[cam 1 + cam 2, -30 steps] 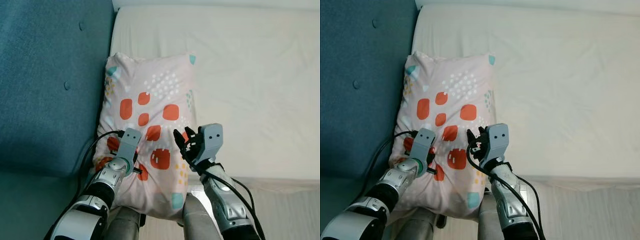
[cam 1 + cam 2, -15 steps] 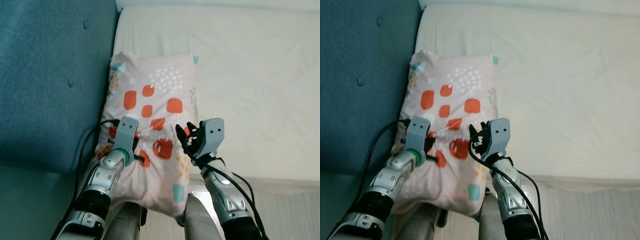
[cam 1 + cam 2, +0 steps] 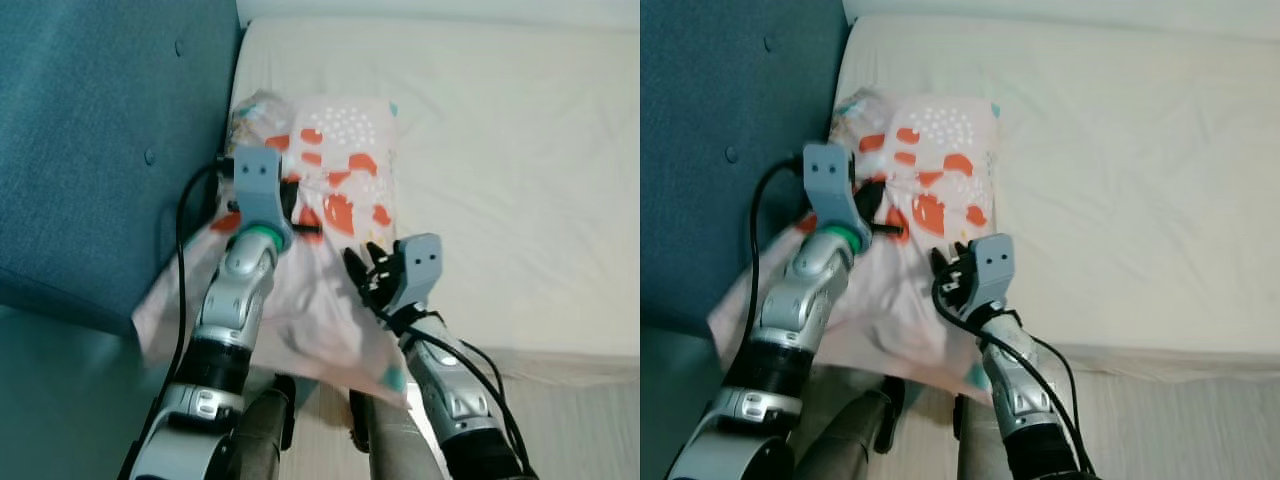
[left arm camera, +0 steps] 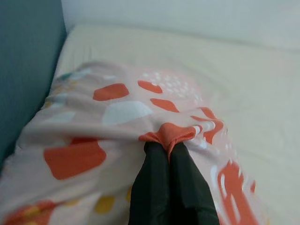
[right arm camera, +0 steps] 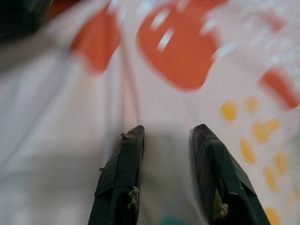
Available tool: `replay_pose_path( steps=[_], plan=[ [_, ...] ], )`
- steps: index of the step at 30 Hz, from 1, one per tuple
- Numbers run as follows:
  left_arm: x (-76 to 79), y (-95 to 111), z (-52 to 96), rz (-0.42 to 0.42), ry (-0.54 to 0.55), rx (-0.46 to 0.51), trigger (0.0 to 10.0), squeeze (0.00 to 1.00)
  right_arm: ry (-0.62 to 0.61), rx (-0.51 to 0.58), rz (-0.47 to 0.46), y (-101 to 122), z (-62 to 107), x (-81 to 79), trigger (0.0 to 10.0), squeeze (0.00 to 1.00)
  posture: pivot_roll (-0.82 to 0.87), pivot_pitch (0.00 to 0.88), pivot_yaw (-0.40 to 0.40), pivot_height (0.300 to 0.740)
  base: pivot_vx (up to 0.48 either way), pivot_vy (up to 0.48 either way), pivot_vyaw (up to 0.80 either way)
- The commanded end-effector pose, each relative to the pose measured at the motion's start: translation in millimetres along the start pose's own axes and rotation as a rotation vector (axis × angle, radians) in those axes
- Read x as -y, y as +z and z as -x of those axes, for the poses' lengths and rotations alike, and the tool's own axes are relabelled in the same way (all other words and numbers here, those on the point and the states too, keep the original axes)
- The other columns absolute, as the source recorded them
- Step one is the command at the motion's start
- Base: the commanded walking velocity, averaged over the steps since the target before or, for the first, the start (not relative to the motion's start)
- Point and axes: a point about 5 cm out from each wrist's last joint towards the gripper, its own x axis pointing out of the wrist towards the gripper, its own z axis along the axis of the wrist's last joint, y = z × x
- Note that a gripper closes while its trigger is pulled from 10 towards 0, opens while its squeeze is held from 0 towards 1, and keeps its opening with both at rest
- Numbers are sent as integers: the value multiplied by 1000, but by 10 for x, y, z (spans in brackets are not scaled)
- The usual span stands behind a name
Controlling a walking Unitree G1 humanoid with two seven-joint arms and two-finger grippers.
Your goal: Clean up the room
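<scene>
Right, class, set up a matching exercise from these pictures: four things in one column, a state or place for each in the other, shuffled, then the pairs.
Things:
1. left gripper
2. right gripper
3. pillow
4. headboard

States or places:
A. blue, on the robot's left beside the mattress
B. open, fingers apart over the fabric
C. shut, pinching a fold of fabric
D. pink with orange patches, lifted at one end

Pairs: 1-C, 2-B, 3-D, 4-A
</scene>
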Motion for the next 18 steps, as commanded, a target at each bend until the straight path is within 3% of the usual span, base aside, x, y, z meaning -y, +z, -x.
replay_pose_path(
  steps=[1,6,10,17,18],
  plan=[
    [34,152,-25,26,11,79,0,0,49,-80,-23,-170,68,-82,10000,0,-70,203,60,740,0,0,0],
    [155,314,-115,56,-2,117,0,0,162,-201,4,-384,143,-219,10000,0,-73,201,61,740,0,0,0],
    [246,283,-132,56,-33,96,0,0,228,-300,-19,-533,269,-278,10000,0,-77,208,65,740,0,0,0],
    [305,187,-117,57,-50,58,0,0,210,-428,40,-704,429,-185,10000,0,-83,216,67,740,0,0,0],
    [313,166,-113,58,-50,49,0,0,153,-457,58,-746,436,-96,10000,0,-79,221,68,740,0,0,0]
  ],
)
